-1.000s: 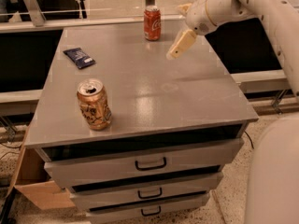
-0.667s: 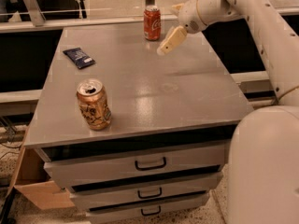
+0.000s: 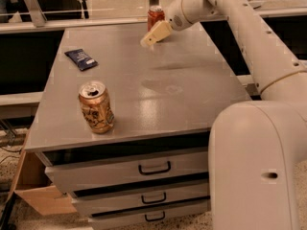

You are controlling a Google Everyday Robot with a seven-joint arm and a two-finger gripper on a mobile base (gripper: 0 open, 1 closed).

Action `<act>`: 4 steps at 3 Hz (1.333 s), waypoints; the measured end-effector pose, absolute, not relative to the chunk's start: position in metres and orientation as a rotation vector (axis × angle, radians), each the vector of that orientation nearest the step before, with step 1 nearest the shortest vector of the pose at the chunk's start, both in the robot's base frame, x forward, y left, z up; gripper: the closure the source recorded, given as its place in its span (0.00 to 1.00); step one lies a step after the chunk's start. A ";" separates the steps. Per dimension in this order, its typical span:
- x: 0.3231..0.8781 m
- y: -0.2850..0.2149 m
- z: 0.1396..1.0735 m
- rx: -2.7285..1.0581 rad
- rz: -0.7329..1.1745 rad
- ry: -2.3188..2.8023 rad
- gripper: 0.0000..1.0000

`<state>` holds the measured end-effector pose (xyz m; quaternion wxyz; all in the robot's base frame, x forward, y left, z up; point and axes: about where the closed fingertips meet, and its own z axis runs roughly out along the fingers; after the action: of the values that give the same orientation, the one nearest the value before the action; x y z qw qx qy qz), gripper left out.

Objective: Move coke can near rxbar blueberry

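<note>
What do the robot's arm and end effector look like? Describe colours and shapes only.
The arm is smooth and cream-white, made of thick rounded tubes; no cables show. The end effector, by the red can, is tan and wedge-shaped.

You have two cans on the worktop (image 3: 192,90): one coke can (image 3: 155,16) at the back and one gold-brown can (image 3: 96,107) at the front. You have one rxbar blueberry (image 3: 81,59). You can count three drawers (image 3: 129,169) below. You have one pincer (image 3: 154,34), just beside the coke can.
</note>
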<state>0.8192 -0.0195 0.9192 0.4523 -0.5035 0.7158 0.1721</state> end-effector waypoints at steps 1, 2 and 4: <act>0.846 -0.006 0.917 -1.127 0.419 1.821 0.00; 0.872 -0.003 0.920 -1.026 0.393 1.842 0.00; 0.907 -0.001 0.919 -0.898 0.350 1.867 0.00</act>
<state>0.9075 -0.0011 0.9190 0.4972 -0.3708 0.7710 0.1444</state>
